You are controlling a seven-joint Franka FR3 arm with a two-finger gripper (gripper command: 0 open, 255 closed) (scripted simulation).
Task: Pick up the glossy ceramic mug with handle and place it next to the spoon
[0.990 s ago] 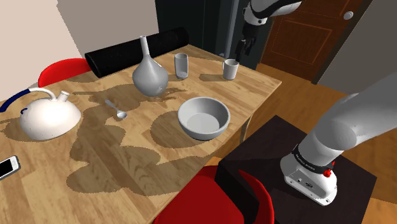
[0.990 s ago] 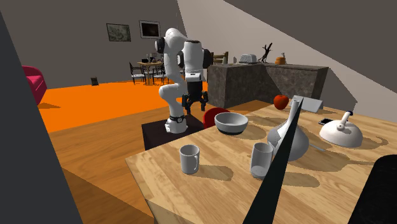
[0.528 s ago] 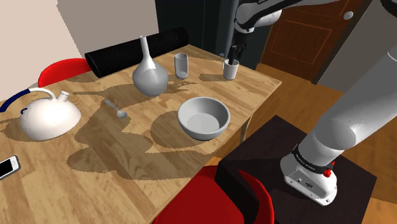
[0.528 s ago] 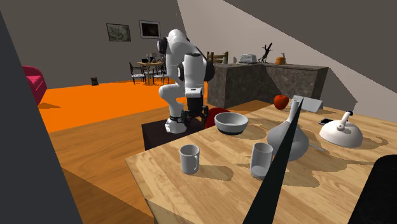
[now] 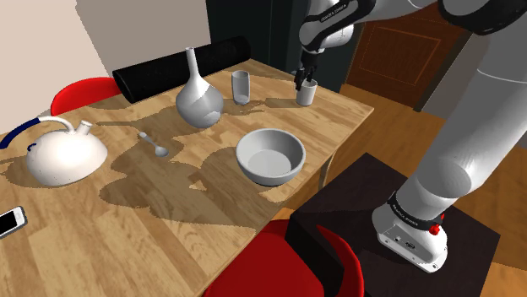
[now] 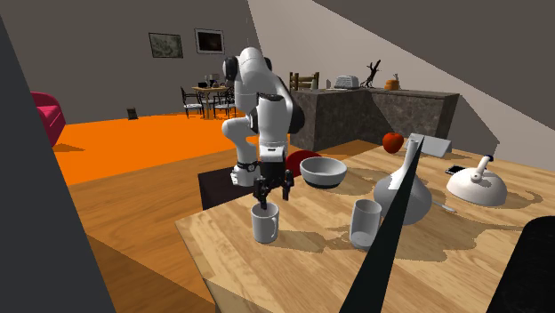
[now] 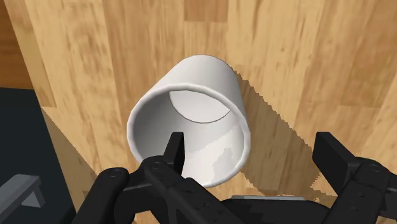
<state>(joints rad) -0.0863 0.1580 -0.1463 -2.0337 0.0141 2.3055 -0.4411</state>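
Note:
The white mug (image 5: 306, 91) stands upright near the table's far corner, at the shoulder view's upper middle. My black gripper (image 5: 302, 78) hangs right over its rim, pointing down. From the wrist, the mug (image 7: 191, 114) is seen from above with its mouth open toward me. My gripper (image 7: 251, 149) is open: one finger (image 7: 173, 151) reaches inside the mug's mouth and the other stands outside its wall, neither pressing it. The second exterior view has the gripper (image 6: 271, 191) just above the mug (image 6: 264, 222). The small grey spoon (image 5: 154, 145) lies mid-table, between the kettle and the vase.
A grey vase (image 5: 199, 99) and a glass (image 5: 241, 85) stand between mug and spoon. A grey bowl (image 5: 270, 156) sits nearer the stand. A white kettle (image 5: 63, 152) and a phone (image 5: 8, 221) lie at the shoulder view's left. Red chairs (image 5: 279, 266) flank the table (image 5: 194, 219).
The arm has swung over and come down: the gripper has dropped from well above the table's corner to the mug's rim. Its fingers have stayed open. Nothing on the table has moved.

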